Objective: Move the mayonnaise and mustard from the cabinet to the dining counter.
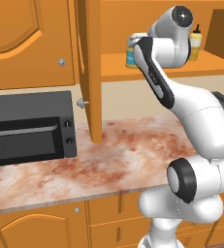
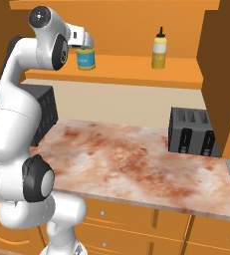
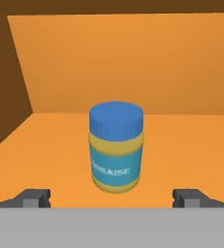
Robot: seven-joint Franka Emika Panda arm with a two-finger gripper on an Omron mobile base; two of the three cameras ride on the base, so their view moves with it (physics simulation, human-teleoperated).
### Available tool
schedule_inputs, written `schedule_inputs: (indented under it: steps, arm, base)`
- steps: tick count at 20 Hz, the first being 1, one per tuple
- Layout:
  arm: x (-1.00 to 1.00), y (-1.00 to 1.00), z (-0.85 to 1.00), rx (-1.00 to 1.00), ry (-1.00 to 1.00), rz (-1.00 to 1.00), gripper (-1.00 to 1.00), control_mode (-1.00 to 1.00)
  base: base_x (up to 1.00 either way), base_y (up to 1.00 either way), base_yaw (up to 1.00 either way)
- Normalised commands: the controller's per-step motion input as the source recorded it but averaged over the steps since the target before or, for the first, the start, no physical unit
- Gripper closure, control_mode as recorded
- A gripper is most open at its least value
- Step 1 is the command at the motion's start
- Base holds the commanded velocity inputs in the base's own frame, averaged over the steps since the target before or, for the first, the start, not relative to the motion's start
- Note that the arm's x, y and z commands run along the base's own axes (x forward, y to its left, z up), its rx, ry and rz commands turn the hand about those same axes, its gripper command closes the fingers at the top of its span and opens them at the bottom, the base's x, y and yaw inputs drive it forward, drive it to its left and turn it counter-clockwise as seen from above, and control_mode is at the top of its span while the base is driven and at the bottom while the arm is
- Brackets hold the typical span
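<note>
A: Orange cabinet (image 2: 136, 69), doors open, marbled desk (image 2: 131, 159) below with a toaster (image 2: 192, 132) on it. Where's the jar?

B: The mayonnaise (image 3: 116, 147) stands upright on the shelf, dead ahead of the fingers (image 3: 36, 197), centred between them, not yet touched. Fingers spread wide, wider than the jar, holding nothing.

A: Room to move?

B: Bare shelf on both flanks; side wall off to the hand's left. The mustard (image 2: 159, 49) stands well apart along the shelf. Straight push forward looks right.
</note>
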Motion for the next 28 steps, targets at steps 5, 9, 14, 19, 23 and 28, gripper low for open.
schedule_inputs:
  steps: [5, 9, 14, 19, 23, 28]
  arm:
    - [0.06, 0.0, -0.07, 0.0, -0.07, 0.0, -1.0, -1.0]
    - [0.04, 0.0, 0.0, 0.0, -0.06, 0.0, -1.0, -1.0]
    - [0.07, -0.01, 0.0, 0.0, -0.01, -0.01, -1.0, -1.0]
    - [0.12, -0.04, 0.0, -0.01, 0.0, -0.01, -1.0, -1.0]
    - [0.16, -0.03, 0.0, 0.0, 0.0, 0.0, -1.0, -1.0]
    - [0.21, 0.0, 0.0, -0.01, 0.0, 0.0, -1.0, -1.0]
  base:
    - [0.0, 0.0, 0.0]
    - [0.0, 0.0, 0.0]
    - [0.0, 0.0, 0.0]
    - [0.0, 0.0, 0.0]
    - [0.0, 0.0, 0.0]
    - [0.0, 0.0, 0.0]
